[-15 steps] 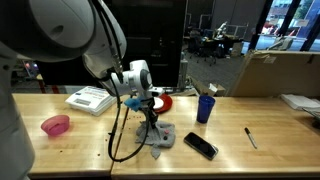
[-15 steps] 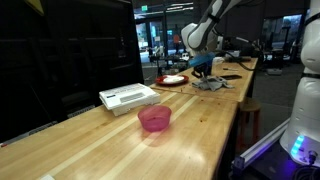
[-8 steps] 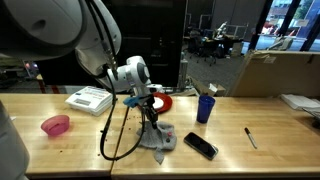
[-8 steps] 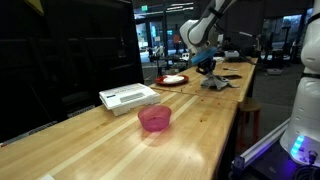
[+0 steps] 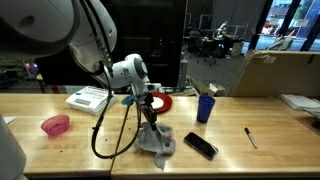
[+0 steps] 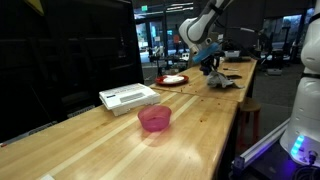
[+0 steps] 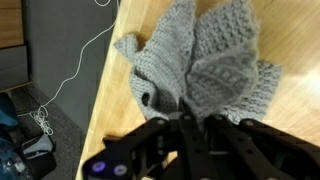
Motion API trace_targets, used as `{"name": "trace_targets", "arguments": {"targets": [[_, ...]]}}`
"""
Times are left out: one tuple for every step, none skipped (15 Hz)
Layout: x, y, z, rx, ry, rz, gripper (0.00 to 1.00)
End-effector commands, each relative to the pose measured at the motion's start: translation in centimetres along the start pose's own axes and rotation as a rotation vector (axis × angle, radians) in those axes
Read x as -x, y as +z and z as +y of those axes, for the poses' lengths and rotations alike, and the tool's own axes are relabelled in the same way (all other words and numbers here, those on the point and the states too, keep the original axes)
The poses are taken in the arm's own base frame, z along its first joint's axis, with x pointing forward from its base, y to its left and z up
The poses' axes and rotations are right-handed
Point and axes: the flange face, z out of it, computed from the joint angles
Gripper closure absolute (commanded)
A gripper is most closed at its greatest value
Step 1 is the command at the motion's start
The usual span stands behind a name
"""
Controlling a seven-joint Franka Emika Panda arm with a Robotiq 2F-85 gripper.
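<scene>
Cloth [image 7: 205, 70] is what you have in the gripper [image 7: 190, 108]: in the wrist view the jaws are clenched on a bunch of the grey knit, and the rest fans out below them in thick folds. In an exterior view the gripper [image 5: 148, 112] points down over the middle of the table [image 5: 270, 150], with the cloth [image 5: 156, 142] drooping from it. Its lower end looks to reach the wood, though you cannot tell for certain that it rests there. The wrist view puts the cloth close to the table's edge, with a thin cable [image 7: 75, 70] trailing over the dark floor beyond.

Just beside the cloth lies a black phone [image 5: 200, 145]. Behind the arm sits a red plate [image 5: 160, 100], and a blue cup [image 5: 205, 108] stands near the phone, farther back. A pen [image 5: 251, 137] lies well apart from the cup, toward the table's end. On the opposite side of the arm you have a white box [image 5: 88, 99] and a pink bowl [image 5: 56, 125], both well away from the cloth.

In an exterior view taken along the table, the bowl [image 6: 154, 118] and box [image 6: 128, 97] sit in front, and the gripper [image 6: 207, 62] hangs over the cloth [image 6: 220, 80] at the far end.
</scene>
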Motion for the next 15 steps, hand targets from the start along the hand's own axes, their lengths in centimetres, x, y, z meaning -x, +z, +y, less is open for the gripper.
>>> {"name": "trace_targets", "arguments": {"targets": [[1.3,-0.5,0.6,0.021,-0.050,-0.015,0.98],[1.6,-0.4,0.2,0.009,-0.063,-0.020,0.98],[1.9,-0.3,-0.3,-0.008,-0.078,-0.026,0.98],[2.3,-0.3,-0.9,-0.030,-0.090,-0.031,0.98],[2.7,-0.3,-1.6,-0.055,-0.109,-0.041,0.98],[3.1,-0.4,-2.4,-0.074,-0.126,-0.049,0.98],[3.4,-0.4,-2.9,-0.094,-0.141,-0.058,0.98],[3.8,-0.5,-3.5,-0.111,-0.150,-0.070,0.98],[4.1,-0.5,-4.0,-0.126,-0.155,-0.079,0.98],[4.4,-0.4,-4.5,-0.138,-0.161,-0.089,0.98],[4.6,-0.4,-4.9,-0.146,-0.165,-0.096,0.98],[4.9,-0.3,-5.1,-0.151,-0.168,-0.100,0.98],[5.0,-0.3,-5.4,-0.158,-0.171,-0.101,0.98],[5.1,-0.2,-5.7,-0.164,-0.178,-0.101,0.98],[5.1,-0.1,-6.0,-0.172,-0.185,-0.101,0.98]]}}
